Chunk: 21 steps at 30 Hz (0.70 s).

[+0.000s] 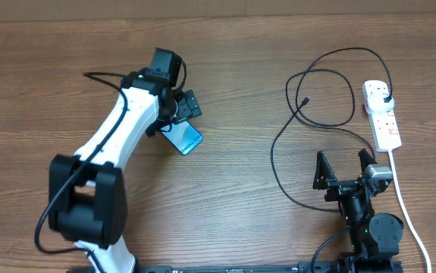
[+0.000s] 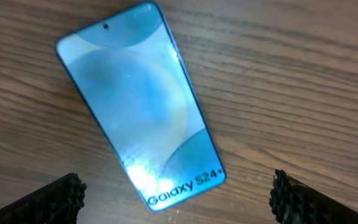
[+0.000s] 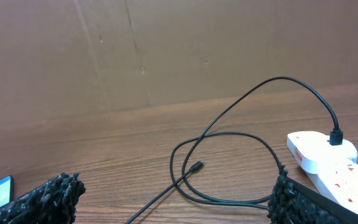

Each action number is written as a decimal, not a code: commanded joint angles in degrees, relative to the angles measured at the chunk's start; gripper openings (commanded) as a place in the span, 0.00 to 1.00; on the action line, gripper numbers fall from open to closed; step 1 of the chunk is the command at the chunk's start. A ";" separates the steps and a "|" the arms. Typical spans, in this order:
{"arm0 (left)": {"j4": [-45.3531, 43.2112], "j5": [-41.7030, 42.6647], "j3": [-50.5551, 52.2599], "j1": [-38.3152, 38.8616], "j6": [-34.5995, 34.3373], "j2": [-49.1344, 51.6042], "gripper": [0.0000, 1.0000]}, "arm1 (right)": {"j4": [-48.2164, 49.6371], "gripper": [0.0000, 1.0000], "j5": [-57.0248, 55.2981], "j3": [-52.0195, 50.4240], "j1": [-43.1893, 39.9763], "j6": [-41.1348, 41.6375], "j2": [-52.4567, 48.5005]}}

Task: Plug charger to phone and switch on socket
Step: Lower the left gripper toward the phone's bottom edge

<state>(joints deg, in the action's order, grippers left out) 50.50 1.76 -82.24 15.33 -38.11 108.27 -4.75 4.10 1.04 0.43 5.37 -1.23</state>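
Phone, slim glossy cyan-screened slab with rounded corners, lies flat left of centre on the grained wooden tabletop below the left gripper, nubby black fingers spread, while the thin black charger loops from the white oblong socket by the right edge, right gripper open near the front edge.

worktop: brown wood grain | cardboard wall: plain brown, upright along the worktop's far edge
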 commanded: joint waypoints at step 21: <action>1.40 2.49 -1.16 0.00 -16.35 5.73 1.00 | 0.20 1.00 -0.20 -0.55 0.26 0.13 0.09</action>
<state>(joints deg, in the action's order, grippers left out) 51.35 4.12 -82.24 15.33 -52.66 113.16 -4.75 4.10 1.04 0.43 5.37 -1.23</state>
